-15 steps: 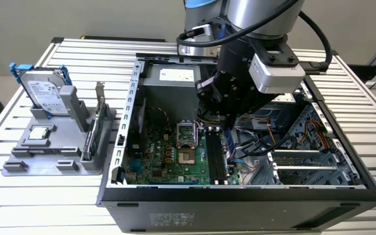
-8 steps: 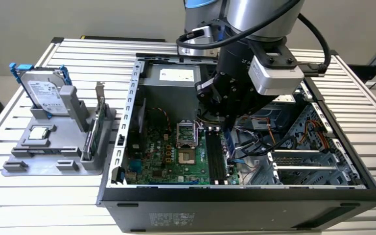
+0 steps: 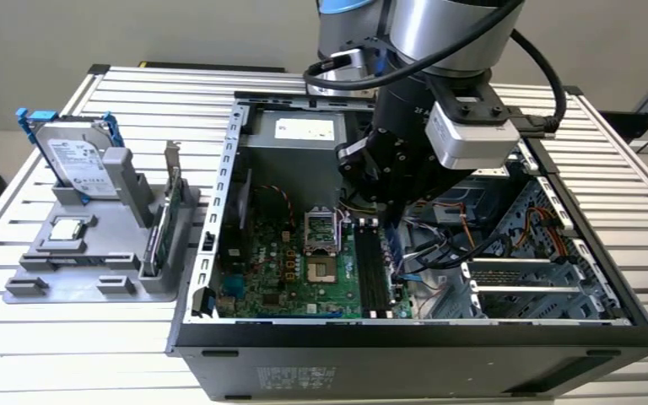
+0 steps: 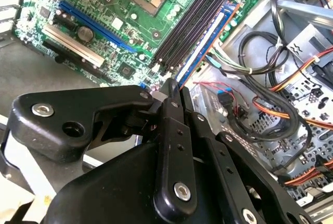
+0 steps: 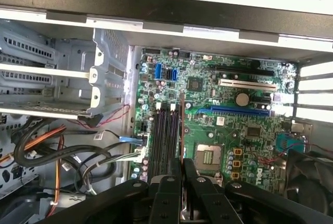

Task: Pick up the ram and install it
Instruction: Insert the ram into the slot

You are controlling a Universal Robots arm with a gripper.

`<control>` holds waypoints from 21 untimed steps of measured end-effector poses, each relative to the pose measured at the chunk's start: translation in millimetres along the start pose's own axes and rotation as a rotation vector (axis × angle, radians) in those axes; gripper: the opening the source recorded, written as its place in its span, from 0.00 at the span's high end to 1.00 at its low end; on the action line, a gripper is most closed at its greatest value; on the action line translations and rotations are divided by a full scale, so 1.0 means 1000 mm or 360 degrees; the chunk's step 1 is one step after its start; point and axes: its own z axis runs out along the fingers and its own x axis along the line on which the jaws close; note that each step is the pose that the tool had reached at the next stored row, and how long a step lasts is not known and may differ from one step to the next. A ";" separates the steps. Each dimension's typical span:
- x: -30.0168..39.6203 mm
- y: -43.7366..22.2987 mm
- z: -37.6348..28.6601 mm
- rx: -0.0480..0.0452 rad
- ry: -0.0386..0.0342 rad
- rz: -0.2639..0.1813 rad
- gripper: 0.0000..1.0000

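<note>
My tool (image 4: 173,86) pinches the long thin blue circuit-board ram (image 4: 207,38) over the black plastic motherboard slots (image 5: 164,135); probably light, stiff, fragile, best gripped on its flat faces.

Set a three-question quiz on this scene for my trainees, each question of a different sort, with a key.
1. Multiple choice: what is the gripper shut on? A) a screwdriver B) the ram C) a loose screw
2. True or false: the hard drive stands outside the computer case, on the exterior view's left.
3. Fill in: in the first wrist view, the ram's edge runs ____ to the black slots.
Key: 1 B; 2 true; 3 parallel.
</note>
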 end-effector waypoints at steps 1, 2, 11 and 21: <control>0.0000 -0.0001 0.0005 0.0004 -0.0001 0.0003 1.00; 0.0000 -0.0001 0.0007 0.0008 -0.0002 0.0007 1.00; 0.0001 -0.0001 0.0029 0.0029 -0.0009 0.0028 1.00; 0.0001 -0.0002 0.0050 0.0029 -0.0010 0.0029 1.00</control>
